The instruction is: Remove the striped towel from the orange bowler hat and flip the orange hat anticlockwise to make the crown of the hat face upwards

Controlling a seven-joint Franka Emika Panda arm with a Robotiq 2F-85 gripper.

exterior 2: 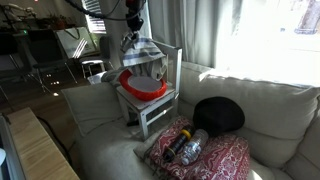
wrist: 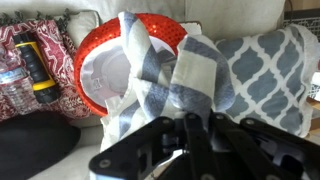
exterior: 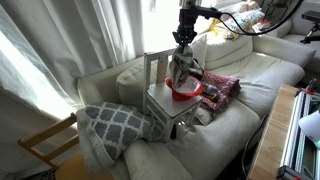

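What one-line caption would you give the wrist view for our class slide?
Claw holds the striped towel over the upturned orange hat, a patterned cushion beside it.

We see grey and white stripes on the towel [wrist: 190, 70]. The hat [wrist: 88, 45] is orange-red outside and white inside. The cushion [wrist: 265, 70] is grey with a white lattice, the blanket [exterior 2: 230, 160] red with a pale print, the torch [wrist: 33, 68] yellow and black, and the sofa [exterior: 215, 140] cream.
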